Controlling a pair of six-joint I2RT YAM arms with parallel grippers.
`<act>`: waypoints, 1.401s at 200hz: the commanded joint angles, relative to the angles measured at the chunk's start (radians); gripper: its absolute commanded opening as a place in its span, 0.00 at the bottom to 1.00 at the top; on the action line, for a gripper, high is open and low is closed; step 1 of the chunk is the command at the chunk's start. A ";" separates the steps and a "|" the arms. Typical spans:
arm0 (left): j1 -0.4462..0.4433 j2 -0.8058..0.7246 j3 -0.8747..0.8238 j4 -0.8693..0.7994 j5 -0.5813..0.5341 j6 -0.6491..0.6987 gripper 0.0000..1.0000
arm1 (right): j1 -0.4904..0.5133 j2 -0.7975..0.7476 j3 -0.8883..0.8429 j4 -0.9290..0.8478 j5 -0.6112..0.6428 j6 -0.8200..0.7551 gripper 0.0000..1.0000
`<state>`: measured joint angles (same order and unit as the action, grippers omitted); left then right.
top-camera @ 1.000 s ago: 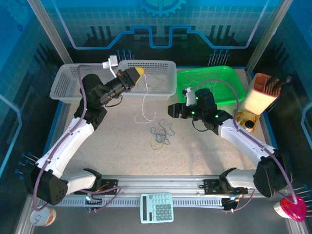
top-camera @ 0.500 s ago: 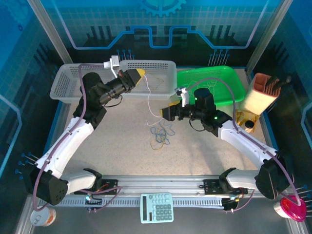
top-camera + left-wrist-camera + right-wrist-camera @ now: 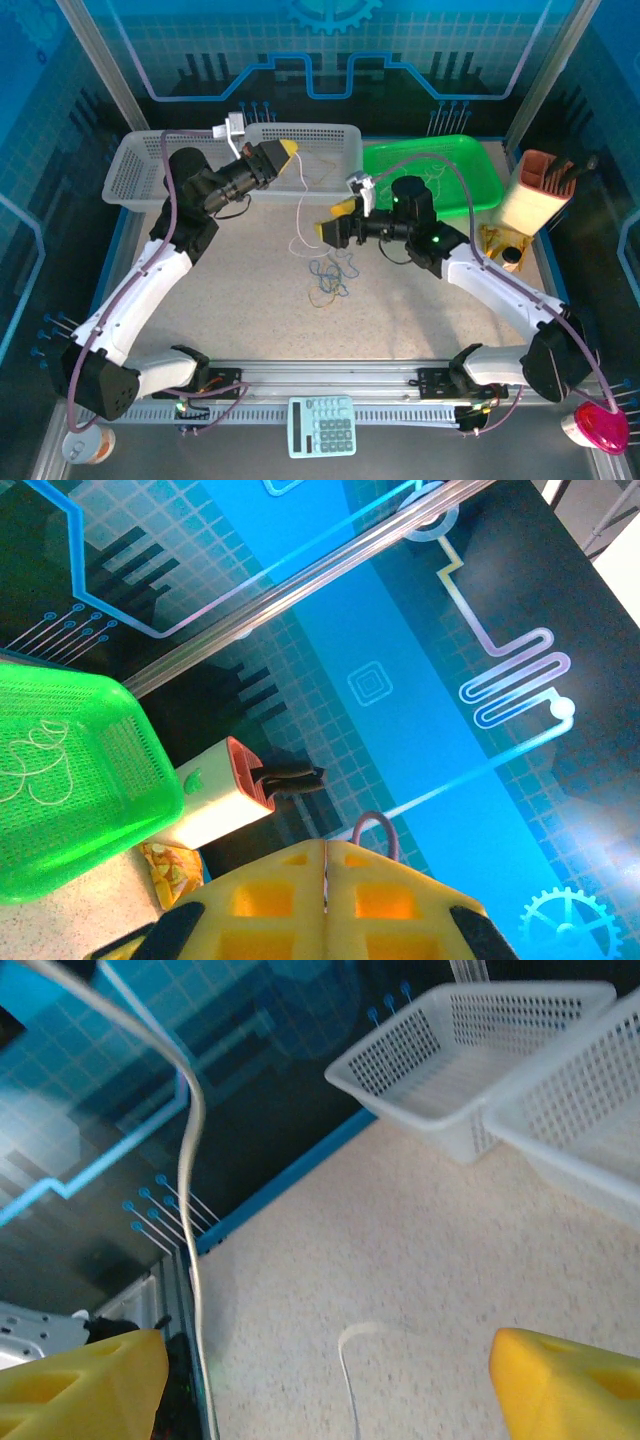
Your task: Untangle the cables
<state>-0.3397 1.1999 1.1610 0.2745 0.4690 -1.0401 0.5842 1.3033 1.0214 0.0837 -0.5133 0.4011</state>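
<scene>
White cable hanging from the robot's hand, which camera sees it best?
Top external view: the white cable runs whole from the shut left gripper to the table. The right wrist view shows a close stretch between the right gripper's open fingers.

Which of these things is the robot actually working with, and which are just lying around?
In the job:
white cable hanging from the shut left fingers; tangle of cables on the table; open right fingers; green basket with a loose cord in it.

Lying about:
calculator; tan holder; pink object; cup.
</scene>
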 commanded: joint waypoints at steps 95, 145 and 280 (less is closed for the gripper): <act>-0.018 0.033 0.055 0.037 -0.007 0.002 0.00 | 0.080 0.183 0.068 0.179 -0.032 0.064 0.46; -0.018 0.045 0.120 0.063 -0.026 -0.020 0.00 | 0.078 0.201 -0.129 0.291 -0.003 0.093 0.12; -0.010 0.034 0.175 0.055 -0.057 0.007 0.00 | -0.008 0.179 -0.178 0.227 0.123 0.113 0.00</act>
<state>-0.3515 1.2449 1.3544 0.2951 0.4381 -1.0470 0.6258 1.5131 0.7864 0.3828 -0.4522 0.5159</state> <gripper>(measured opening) 0.055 0.079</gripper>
